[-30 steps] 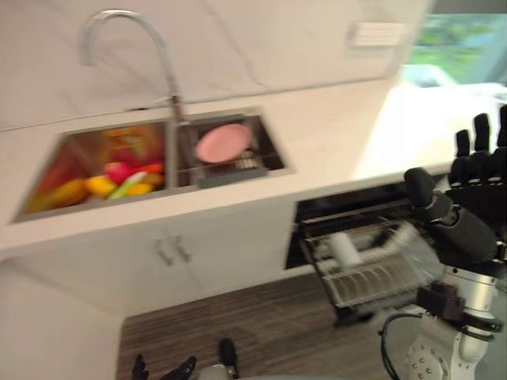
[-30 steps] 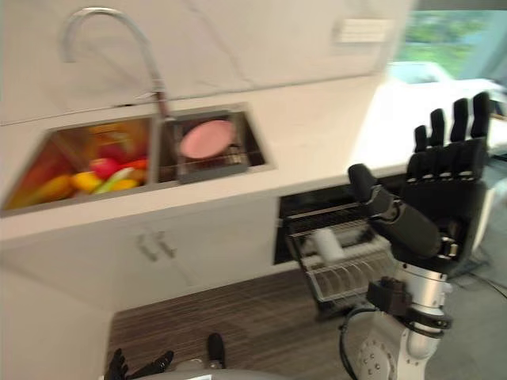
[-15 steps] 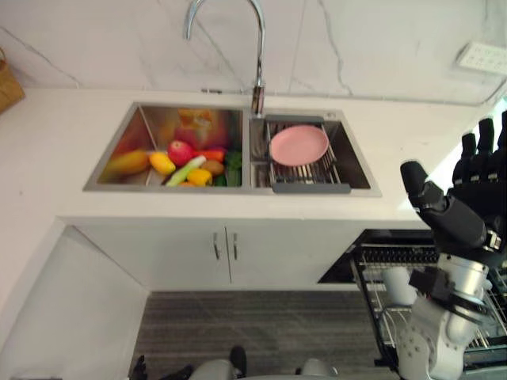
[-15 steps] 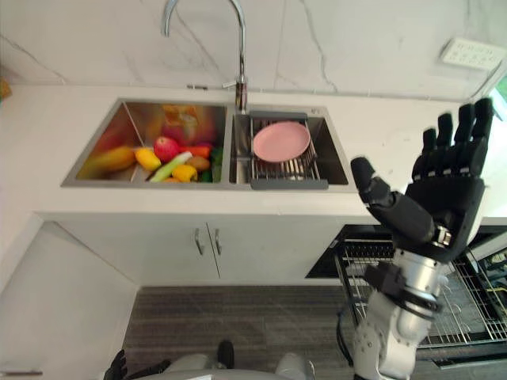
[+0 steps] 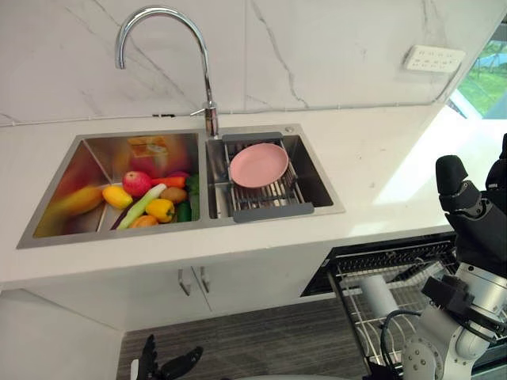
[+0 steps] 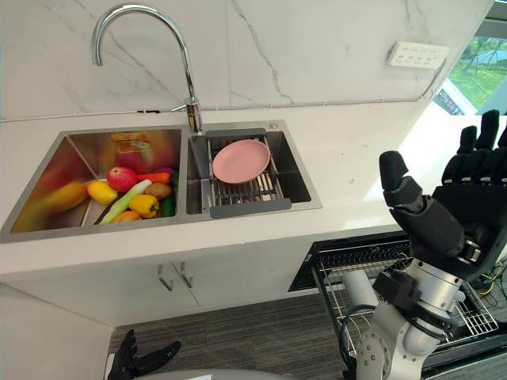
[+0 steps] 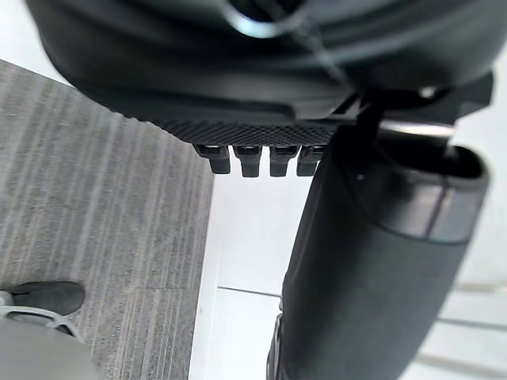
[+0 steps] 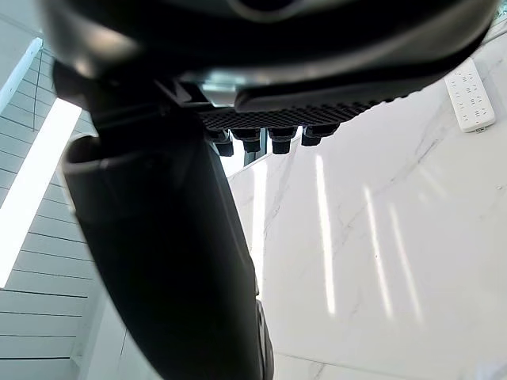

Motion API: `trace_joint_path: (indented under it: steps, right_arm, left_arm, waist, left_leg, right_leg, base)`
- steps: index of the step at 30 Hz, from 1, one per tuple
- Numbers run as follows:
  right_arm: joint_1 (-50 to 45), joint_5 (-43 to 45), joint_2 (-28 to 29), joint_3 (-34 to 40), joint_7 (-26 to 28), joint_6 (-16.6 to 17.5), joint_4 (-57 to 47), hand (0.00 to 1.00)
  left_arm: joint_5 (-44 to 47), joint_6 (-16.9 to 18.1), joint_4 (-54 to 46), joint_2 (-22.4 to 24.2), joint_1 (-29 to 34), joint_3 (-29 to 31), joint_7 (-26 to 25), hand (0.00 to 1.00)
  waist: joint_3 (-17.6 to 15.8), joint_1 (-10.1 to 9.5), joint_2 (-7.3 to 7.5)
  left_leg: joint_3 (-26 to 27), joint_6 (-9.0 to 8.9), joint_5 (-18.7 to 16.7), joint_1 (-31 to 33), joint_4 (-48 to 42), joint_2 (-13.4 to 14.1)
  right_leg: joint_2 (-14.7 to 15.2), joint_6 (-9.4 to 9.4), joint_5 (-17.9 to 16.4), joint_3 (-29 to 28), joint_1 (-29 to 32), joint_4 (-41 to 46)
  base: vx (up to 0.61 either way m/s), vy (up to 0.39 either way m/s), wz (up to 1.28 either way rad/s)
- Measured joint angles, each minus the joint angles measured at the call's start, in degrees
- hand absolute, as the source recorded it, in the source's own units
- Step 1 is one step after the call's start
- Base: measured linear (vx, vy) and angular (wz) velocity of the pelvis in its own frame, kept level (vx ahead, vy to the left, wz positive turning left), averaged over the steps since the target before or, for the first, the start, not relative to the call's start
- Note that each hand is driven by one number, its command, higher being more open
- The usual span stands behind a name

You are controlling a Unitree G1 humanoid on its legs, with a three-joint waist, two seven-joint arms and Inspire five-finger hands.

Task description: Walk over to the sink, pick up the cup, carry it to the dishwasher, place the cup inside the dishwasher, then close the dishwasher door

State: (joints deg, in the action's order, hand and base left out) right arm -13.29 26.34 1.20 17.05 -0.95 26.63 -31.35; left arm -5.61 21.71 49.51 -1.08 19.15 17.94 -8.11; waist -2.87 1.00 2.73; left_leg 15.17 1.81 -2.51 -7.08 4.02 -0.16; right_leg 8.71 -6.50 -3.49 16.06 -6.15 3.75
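A white cup lies on its side in the pulled-out wire rack of the open dishwasher, under the counter at the lower right. My right hand is raised above that rack, beside the counter's edge, open with straight fingers and holding nothing. My left hand hangs below counter height with its fingers relaxed and open, empty. The sink has two basins: the left one holds fruit and vegetables, the right one a drainer with a pink plate.
A tall curved faucet stands behind the sink's divider. White counter runs to the right, with a marble wall and a white socket behind. Cabinet doors sit under the sink, above grey striped floor.
The whole picture has swung, so the camera moved; sink and dishwasher keep their places. My right hand stays raised and open, now a little lower in view.
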Motion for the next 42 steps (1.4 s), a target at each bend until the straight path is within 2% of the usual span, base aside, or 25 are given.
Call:
trace_joint_path:
  steps: [3,4,7,8,9,11,12,14,17,18,20,21,24,25,26,27,28,29,31,33,34,35,36,37,42]
  right_arm:
    - [0.96,0.13,0.00,0.01,0.49,-1.16,0.00,1.00]
    - [1.24,1.06,-0.02,0.01,1.34,-1.91,0.01,1.00]
    - [0.73,3.05,-0.20,-0.27,3.50,-2.80,-0.22,1.00]
    - [-0.29,4.09,-0.20,-0.86,3.96,-2.79,-1.16,1.00]
    - [-0.80,4.30,-0.30,-1.13,4.30,-2.77,-1.67,1.00]
    - [-1.68,5.55,-0.62,-1.66,5.39,-2.80,-1.98,1.00]
    - [-1.34,5.71,-0.81,-1.80,5.51,-2.80,-1.93,1.00]
    - [-0.70,5.77,-0.81,-1.72,5.38,-2.79,-1.91,1.00]
    - [-0.97,5.59,-1.21,-3.30,5.33,-2.70,-2.00,1.00]
    - [-1.10,5.41,-1.28,-4.92,5.27,-2.54,-2.13,1.00]
    - [-1.05,4.98,-1.69,-7.02,5.47,-2.56,-2.90,1.00]
    - [-0.67,4.88,-2.13,-8.94,6.76,-2.59,-3.67,1.00]
    - [-0.56,5.04,-2.09,-8.65,7.58,-2.62,-3.70,1.00]
    - [-0.43,5.04,-2.08,-8.29,7.67,-2.61,-3.69,1.00]
    - [0.17,5.00,-2.08,-7.85,7.75,-2.60,-3.39,1.00]
    - [0.67,5.01,-2.08,-7.58,7.80,-2.60,-3.16,1.00]
    - [2.32,5.02,-2.09,-7.43,7.99,-2.29,-1.88,1.00]
    - [4.22,5.01,-2.11,-7.39,8.52,-1.75,0.61,1.00]
    - [5.54,5.33,-2.01,-7.36,9.42,-1.25,3.17,1.00]
    - [5.54,5.43,-1.92,-7.43,10.15,-0.31,4.33,1.00]
    - [5.57,5.19,-1.94,-7.51,10.40,0.30,5.05,1.00]
    - [5.56,5.08,-1.88,-7.94,10.44,0.61,5.67,1.00]
    - [5.52,5.08,-2.01,-8.25,10.43,0.74,5.84,1.00]
    - [7.71,5.55,-3.25,-7.01,8.29,1.62,5.81,1.00]
    - [7.71,5.59,-3.25,-7.00,8.31,1.62,5.81,1.00]
  left_arm:
    - [-1.40,0.13,-0.06,0.00,0.01,-0.56,-1.77,1.00]
    - [-2.33,0.13,0.07,-0.01,0.01,-0.55,-2.71,1.00]
    - [-3.58,0.31,0.52,-0.01,0.79,-1.05,-4.95,1.00]
    - [-3.50,0.66,0.30,-0.14,1.03,-1.64,-5.83,1.00]
    - [-3.30,0.70,0.27,-0.08,0.96,-2.01,-6.18,1.00]
    - [-3.09,0.75,-0.12,0.37,0.95,-2.50,-7.01,1.00]
    - [-3.25,0.90,-0.31,0.63,0.99,-2.34,-7.06,1.00]
    - [-3.52,1.00,-0.35,1.00,1.38,-2.51,-7.07,1.00]
    - [-3.27,1.57,-2.71,2.64,4.23,-2.68,-7.96,1.00]
    - [-3.27,1.83,-2.98,2.82,4.70,-2.79,-8.12,1.00]
    - [-3.30,1.73,-3.01,2.49,4.44,-3.60,-8.12,1.00]
    - [-3.30,1.31,-3.82,1.91,3.95,-3.95,-8.12,1.00]
    - [-3.30,0.92,-4.06,1.40,3.58,-3.95,-8.12,1.00]
    - [-3.31,0.93,-3.88,1.23,3.43,-4.00,-8.12,1.00]
    - [-3.34,1.03,-2.82,0.98,2.95,-4.15,-8.15,1.00]
    - [-3.37,1.10,-2.06,0.63,2.67,-4.37,-8.18,1.00]
    - [-3.40,1.07,-0.97,-0.25,2.17,-4.96,-8.22,1.00]
    - [-3.41,1.04,0.34,-1.00,1.86,-5.08,-8.20,1.00]
    - [-2.99,0.49,2.25,-1.22,2.18,-4.74,-9.18,1.00]
    - [-3.13,0.05,2.46,-1.33,2.24,-4.77,-9.31,1.00]
    - [-3.14,0.01,2.41,-1.30,2.26,-4.78,-9.33,1.00]
    - [-3.15,-0.11,2.34,-2.00,2.56,-4.78,-9.20,1.00]
    - [-3.14,-0.31,2.46,-2.47,2.71,-4.78,-9.15,1.00]
    - [-3.44,-1.30,2.78,-2.38,0.34,-4.79,-9.18,1.00]
    - [-3.39,-1.30,2.79,-2.42,0.29,-4.74,-9.06,1.00]
  waist:
    - [-0.03,0.02,-0.06]
    - [-0.35,-0.05,-0.06]
    - [-1.25,-0.03,-1.23]
    - [-1.40,-0.07,-1.47]
    - [-1.64,-0.04,-1.90]
    - [-2.65,-0.04,-3.09]
    - [-3.26,-0.45,-2.81]
    - [-3.50,-1.42,-3.10]
    - [-3.49,-1.94,-3.40]
    - [-2.88,-2.66,-3.62]
    - [-2.16,-3.18,-3.49]
    - [-2.17,-3.32,-2.87]
    - [-1.44,-3.86,-1.90]
    - [-1.30,-4.14,-1.61]
    - [-1.22,-4.22,-1.66]
    - [-1.05,-4.06,-1.89]
    - [-0.73,-3.54,-1.64]
    - [-0.50,-2.40,-1.60]
    - [-0.30,-1.47,-1.46]
    - [-0.21,-1.46,-1.39]
    - [-0.13,-1.54,-1.26]
    - [0.42,-1.60,-0.02]
    - [0.61,-1.63,0.28]
    - [-2.72,-3.11,-0.11]
    - [-2.81,-3.11,-0.07]
  left_leg:
    - [1.22,-0.97,-0.79,-0.10,-0.83,0.21]
    - [1.88,-1.01,-2.30,0.28,-2.92,0.60]
    - [2.96,-1.92,-10.47,5.23,-18.25,3.95]
    - [3.40,-2.07,-12.96,8.35,-24.90,5.18]
    - [3.43,-2.25,-13.90,9.81,-28.17,6.01]
    - [3.81,-3.67,-14.42,11.85,-34.50,8.02]
    - [4.97,-4.83,-15.60,13.00,-36.55,8.74]
    - [6.58,-3.80,-16.17,14.18,-34.81,9.90]
    - [7.13,-4.91,-12.33,16.60,-31.80,12.45]
    - [7.60,-3.96,-10.29,16.59,-32.09,11.58]
    - [8.87,-2.47,-11.39,16.85,-32.58,10.12]
    - [9.53,-0.61,-12.44,17.54,-33.59,8.67]
    - [9.16,-0.23,-13.46,16.55,-31.89,6.78]
    - [8.89,-0.30,-13.65,15.62,-30.66,6.11]
    - [8.71,-0.34,-13.65,13.79,-28.45,5.51]
    - [8.49,-0.35,-13.57,12.65,-27.25,5.40]
    - [8.24,-0.16,-13.45,10.55,-24.87,5.10]
    - [7.72,-0.03,-13.19,8.77,-23.09,4.95]
    - [6.64,-0.15,-12.73,5.66,-20.71,4.97]
    - [4.81,-0.20,-12.70,3.86,-19.47,4.91]
    - [3.18,-0.47,-12.62,2.94,-19.05,4.70]
    - [1.55,-0.98,-12.68,2.48,-19.21,3.62]
    - [0.36,-1.35,-12.82,2.11,-19.28,3.05]
    - [-1.51,-2.19,-11.84,0.53,-14.41,2.22]
    - [-1.52,-2.20,-11.84,0.62,-14.42,2.25]
  right_leg:
    - [-0.15,0.25,0.16,-0.98,0.02,-0.23]
    - [-0.27,0.26,0.15,-1.86,-0.12,-0.29]
    - [-1.26,1.13,-0.94,-2.41,-1.13,-0.08]
    - [-1.23,0.71,-2.93,-2.35,-1.19,0.14]
    - [-1.45,0.40,-3.38,-2.21,-1.24,0.19]
    - [-1.97,1.37,-3.91,-1.92,-2.65,0.13]
    - [-1.31,1.60,-4.00,-1.68,-3.32,-0.31]
    - [-0.13,1.36,-4.19,-1.64,-4.01,-0.74]
    - [1.71,0.07,-5.04,-1.31,-6.17,-1.72]
    - [3.06,-0.67,-5.50,-2.27,-6.43,-1.87]
    - [4.52,-0.60,-5.51,-3.26,-5.81,-2.13]
    - [6.10,-2.08,-4.23,-4.32,-5.60,-2.33]
    - [7.13,-3.21,-1.88,-5.07,-5.57,-1.29]
    - [7.41,-3.33,-1.64,-5.12,-4.87,1.19]
    - [7.83,-3.33,-1.64,-5.43,-2.17,7.95]
    - [8.09,-3.29,-1.53,-5.99,-0.27,12.38]
    - [8.93,-3.27,-0.80,-8.18,4.89,23.45]
    - [8.78,-2.49,-3.20,-9.67,9.12,31.34]
    - [8.01,-1.10,-6.48,-8.06,12.46,33.53]
    - [6.89,0.52,-7.79,-6.15,15.06,30.17]
    - [5.89,1.20,-7.14,-4.49,16.60,25.54]
    - [4.72,4.14,-0.67,-3.45,17.08,18.33]
    - [4.61,3.86,1.29,-2.99,17.38,16.74]
    - [1.63,-0.23,12.73,-3.61,7.43,-6.09]
    - [1.65,-0.23,12.73,-3.58,7.46,-6.13]
  base:
    - [0.09,0.017,-0.19]
    - [0.07,-0.002,-0.31]
    - [0.04,-0.042,-0.29]
    - [0.00,-0.062,-0.18]
    - [-0.02,-0.056,-0.01]
    - [-0.01,-0.003,0.13]
    - [0.01,0.057,0.10]
    - [0.02,0.075,0.06]
    - [0.11,0.155,0.03]
    - [0.22,0.285,-0.14]
    - [0.25,0.265,-0.13]
    - [0.31,0.282,0.01]
    - [0.24,0.207,0.13]
    - [0.21,0.159,0.14]
    - [0.20,0.143,0.09]
    - [0.19,0.122,0.06]
    - [0.19,0.058,0.16]
    - [0.16,0.011,0.21]
    - [0.29,-0.003,0.42]
    - [0.29,-0.055,0.58]
    - [0.26,-0.114,0.68]
    - [0.26,-0.124,0.68]
    - [0.15,-0.080,0.41]
    - [0.05,-0.026,0.13]
    - [0.00,0.000,0.00]
